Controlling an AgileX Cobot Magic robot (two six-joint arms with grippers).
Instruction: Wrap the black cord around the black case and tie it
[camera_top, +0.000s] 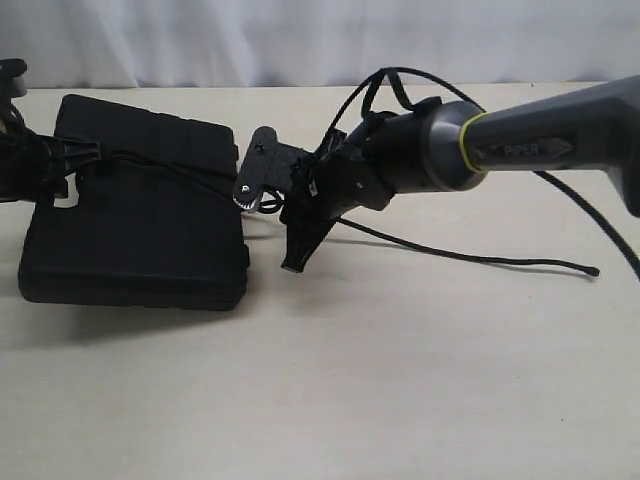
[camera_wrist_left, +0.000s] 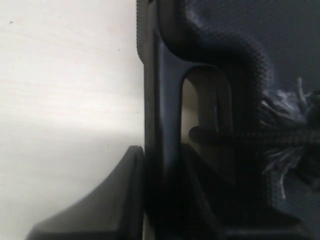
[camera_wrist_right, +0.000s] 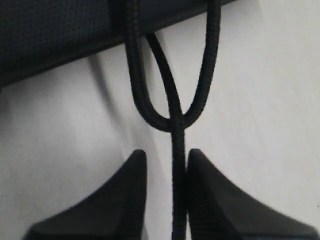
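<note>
Tying knot, I judge. My right claw (camera_wrist_right: 167, 156) clenching cord (camera_wrist_right: 177, 137) strand crossing loop just beside case (camera_top: 140, 230) edge. My left claw (camera_wrist_left: 162, 147) clamping case handle, case held tilted on worktop (camera_top: 400, 380). Next move calling for: pulling strand outward, cinching loop, holding case steady.

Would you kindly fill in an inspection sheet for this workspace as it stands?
Surface: pale tabletop, matte.
Job's things: black case is held tilted; black cord crosses its lid and passes through the handle cut-out, with its tail trailing on the table; frayed knot beside the handle.
Clutter: nothing seen.
Grippers: left gripper clamps the case's handle bar; right gripper pinches the cord below a loop.
Cables: robot cable arcs over the right arm.
Surroundings: white curtain behind.
</note>
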